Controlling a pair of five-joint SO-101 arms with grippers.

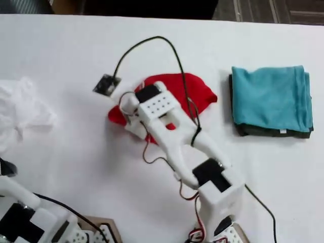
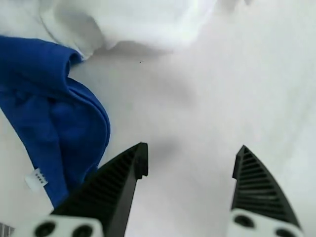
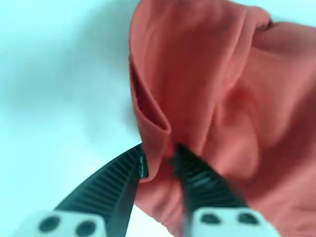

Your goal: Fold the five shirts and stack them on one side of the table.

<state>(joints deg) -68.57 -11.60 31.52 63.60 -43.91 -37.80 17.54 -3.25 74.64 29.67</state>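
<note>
- High view: a crumpled red cotton shirt (image 1: 200,93) lies mid-way across the white table (image 1: 61,45). The right arm (image 1: 177,136) stretches over it, so the right gripper (image 1: 130,115) sits at the cloth's edge on the side away from the stack, probably to draw that edge over for a fold.
- At the table's right side a folded teal cotton shirt (image 1: 271,96) rests squarely on a folded dark shirt (image 1: 263,132). I judge this to be the stack, two of five done (set well apart from the working area, so it is unlikely to be dragged).
- A rumpled white shirt (image 1: 23,109) lies at the opposite edge, near the left arm (image 1: 20,212). A thin black cable (image 1: 172,50) loops over the red shirt to a small black square module (image 1: 106,84).
- Left wrist view: the left gripper (image 2: 192,150) hangs over bare table with its jaws spread wide, holding nothing. A bunched royal-blue shirt (image 2: 44,113) lies just beside one jaw, with the white shirt beyond it. The gripper looks parked by the unfolded garments, handy for the next one.
- Right wrist view: the right gripper's jaws are pinched onto a raised fold at the red shirt's edge, with cloth squeezed between them. Gripping a doubled ridge should let the whole edge travel together.
</note>
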